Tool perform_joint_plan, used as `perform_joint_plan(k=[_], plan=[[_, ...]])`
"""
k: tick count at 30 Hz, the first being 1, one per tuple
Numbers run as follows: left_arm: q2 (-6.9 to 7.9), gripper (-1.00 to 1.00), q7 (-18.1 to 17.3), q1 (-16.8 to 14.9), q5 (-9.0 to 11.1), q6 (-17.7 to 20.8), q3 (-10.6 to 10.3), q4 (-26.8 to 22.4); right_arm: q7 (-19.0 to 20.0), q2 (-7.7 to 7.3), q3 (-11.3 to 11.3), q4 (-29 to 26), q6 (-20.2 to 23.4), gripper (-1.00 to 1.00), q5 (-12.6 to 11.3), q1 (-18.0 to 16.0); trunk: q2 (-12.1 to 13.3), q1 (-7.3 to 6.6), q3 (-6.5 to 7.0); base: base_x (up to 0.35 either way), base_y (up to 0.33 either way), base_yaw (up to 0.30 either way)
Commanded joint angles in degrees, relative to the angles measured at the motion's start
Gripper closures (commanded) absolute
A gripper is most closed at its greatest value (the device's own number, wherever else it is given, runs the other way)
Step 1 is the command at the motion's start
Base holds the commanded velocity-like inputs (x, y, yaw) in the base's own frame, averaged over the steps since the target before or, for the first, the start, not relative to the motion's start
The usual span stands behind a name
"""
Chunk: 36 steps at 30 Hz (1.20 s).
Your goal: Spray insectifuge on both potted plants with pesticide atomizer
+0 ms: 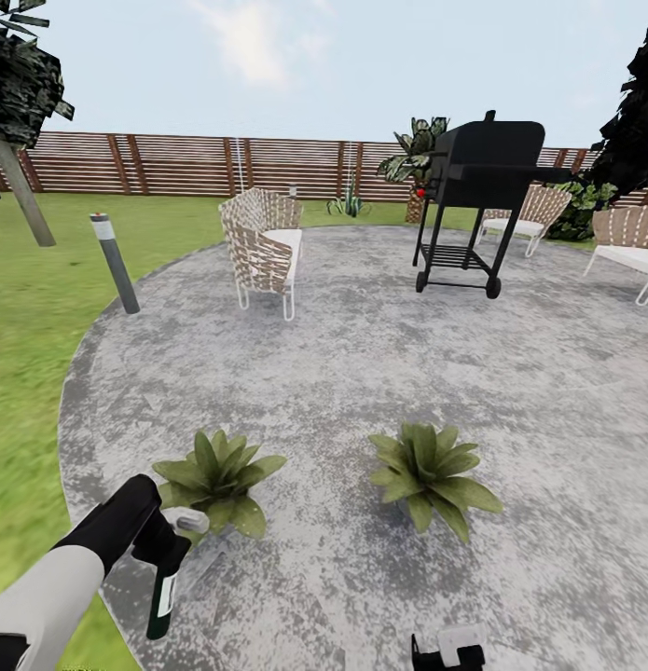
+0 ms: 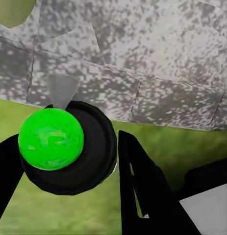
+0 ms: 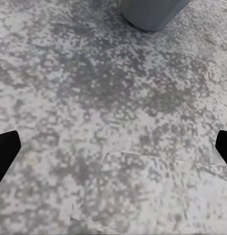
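Two potted plants, low rosettes of green leaves, sit on the grey speckled patio [image 1: 361, 373]: one at the near left [image 1: 219, 477], one at the near centre [image 1: 431, 471]. My left gripper [image 1: 158, 543] is shut on the pesticide atomizer [image 1: 162, 596], whose dark green body hangs down while its grey nozzle [image 1: 193, 522] points at the left plant's leaves. In the left wrist view the atomizer [image 2: 69, 147] appears end-on as a black round shape with a bright green ball, between the black fingers [image 2: 142, 191]. My right gripper [image 3: 113, 152] is open above paving, near a grey pot [image 3: 150, 12].
A black wheeled grill [image 1: 473, 200] stands at the patio's far side. Wicker chairs [image 1: 263, 247] [image 1: 631, 238] flank it. A grey bollard light [image 1: 114, 261] leans at the lawn's edge at the left, before a brown slatted fence [image 1: 174, 163]. Lawn [image 1: 34, 373] borders the patio on the left.
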Motion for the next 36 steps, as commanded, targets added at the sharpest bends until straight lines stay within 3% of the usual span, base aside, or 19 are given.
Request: perform_joint_plan(k=[1, 7, 21, 23, 25, 28, 32, 36], plan=[[0.08, 1.00, -0.6, 0.0, -0.5, 0.1, -0.2, -0.1, -0.6, 0.09, 0.2, 0.1, 0.0, -1.00, 0.6, 0.0, 0.0, -0.01, -0.05, 0.000, -0.001, 0.166], [-0.04, 1.00, -0.7, 0.0, -0.2, -0.1, 0.2, -1.0, -0.7, -0.03, 0.0, 0.2, 0.1, -1.00, 0.7, 0.0, 0.0, -0.01, -0.05, 0.000, -0.007, 0.143], [-0.40, 1.00, -0.5, 0.0, -0.5, -0.4, -0.4, -0.6, -0.6, -0.67, 0.0, 3.2, 0.1, -1.00, 0.7, 0.0, 0.0, -0.01, -0.05, -0.020, -0.189, 0.003], [-0.79, 1.00, 0.4, 0.0, -0.4, -0.4, -0.3, -0.9, -0.6, -0.66, 0.0, 3.2, 0.1, -1.00, 0.7, 0.0, 0.0, -0.01, -0.05, -0.001, -0.008, 0.000], [-2.09, 1.00, 1.4, 0.0, -0.3, -0.4, -0.2, -0.9, -0.6, -0.66, 0.0, 3.2, 0.1, -1.00, 0.7, 0.0, 0.0, -0.01, -0.05, 0.000, -0.003, 0.000], [-4.23, 1.00, 6.4, 0.0, -0.5, -0.3, -0.3, -0.9, -0.6, -0.44, 0.1, 3.2, 0.1, -1.00, 0.6, 0.0, 0.0, -0.01, -0.05, 0.000, 0.000, 0.000], [-3.97, 1.00, 10.9, 0.7, 0.0, -0.3, -0.1, -0.1, -0.7, -0.16, 0.1, 3.2, 0.1, -1.00, 0.6, 0.0, 0.0, -0.01, -0.05, 0.000, 0.000, 0.009], [-4.40, 1.00, 11.2, 2.8, 0.2, -0.3, -0.1, -0.8, -0.7, -0.07, 0.1, 3.1, 0.1, -1.00, 0.6, 0.0, 0.0, -0.01, -0.05, 0.000, 0.000, 0.197]])
